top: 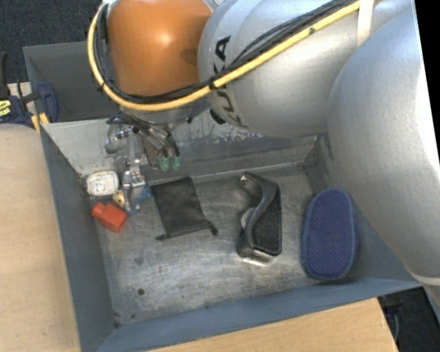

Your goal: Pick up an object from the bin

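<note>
Orange block (pixel 111 216), lying by the bin's (pixel 84 267) left wall just below a small white case (pixel 101 183), is sitting beside the gripper (pixel 134 190), which is hanging close, presumably to grasp there, its opening impossible to tell.

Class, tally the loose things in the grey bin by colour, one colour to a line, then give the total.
White: 1, the small square thing
Orange: 1, the block
Black: 2, the flat pad and the silver-edged tool
Blue: 1, the oval pad
Total: 5
</note>
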Available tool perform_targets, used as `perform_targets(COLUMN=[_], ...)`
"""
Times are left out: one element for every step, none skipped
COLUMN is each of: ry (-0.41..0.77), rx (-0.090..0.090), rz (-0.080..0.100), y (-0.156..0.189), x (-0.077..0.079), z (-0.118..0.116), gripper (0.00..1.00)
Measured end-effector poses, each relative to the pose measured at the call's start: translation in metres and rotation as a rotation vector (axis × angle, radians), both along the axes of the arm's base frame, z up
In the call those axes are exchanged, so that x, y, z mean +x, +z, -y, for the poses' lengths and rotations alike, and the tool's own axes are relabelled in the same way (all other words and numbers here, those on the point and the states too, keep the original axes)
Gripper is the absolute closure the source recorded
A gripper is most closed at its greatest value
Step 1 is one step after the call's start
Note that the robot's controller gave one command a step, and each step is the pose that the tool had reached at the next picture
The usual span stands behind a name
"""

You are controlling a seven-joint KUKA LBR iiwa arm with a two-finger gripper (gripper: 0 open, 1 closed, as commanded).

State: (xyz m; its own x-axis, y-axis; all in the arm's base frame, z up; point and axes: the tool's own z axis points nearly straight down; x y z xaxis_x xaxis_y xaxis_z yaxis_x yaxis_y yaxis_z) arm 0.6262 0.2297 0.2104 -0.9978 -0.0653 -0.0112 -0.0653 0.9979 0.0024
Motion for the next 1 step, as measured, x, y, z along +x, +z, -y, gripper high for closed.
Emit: perform_targets(ry=[0.067], rx=[0.008], rz=[0.001], y=[-0.1313], x=[-0.0397], z=[0.0164], gripper=[0.0])
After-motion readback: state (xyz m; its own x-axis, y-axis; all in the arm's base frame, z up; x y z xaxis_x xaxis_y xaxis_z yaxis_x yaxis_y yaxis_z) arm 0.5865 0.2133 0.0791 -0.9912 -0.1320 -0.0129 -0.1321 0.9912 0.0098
